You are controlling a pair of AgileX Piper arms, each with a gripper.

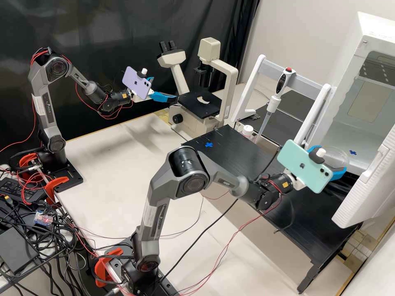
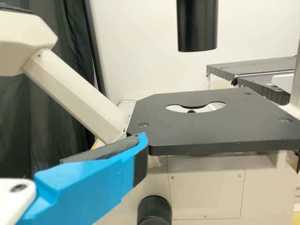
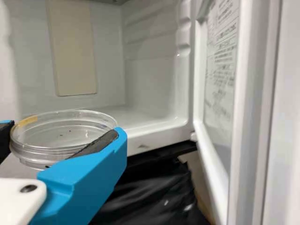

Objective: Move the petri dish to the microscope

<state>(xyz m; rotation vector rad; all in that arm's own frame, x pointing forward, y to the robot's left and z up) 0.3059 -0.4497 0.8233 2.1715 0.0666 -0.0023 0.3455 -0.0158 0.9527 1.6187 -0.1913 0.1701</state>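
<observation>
In the high view, we find the right claw partly hidden behind a mint-green phone; the edge cuts off the white cabinet. In the left wrist view, the microscope is cropped. In the right wrist view, specks at the petri dish are too small to name.

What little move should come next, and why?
Probably ease the dish gently back from the open cabinet, keeping it level: the right jaws grip it by the opening, with the cabinet door close by, while the microscope stands well away.
</observation>
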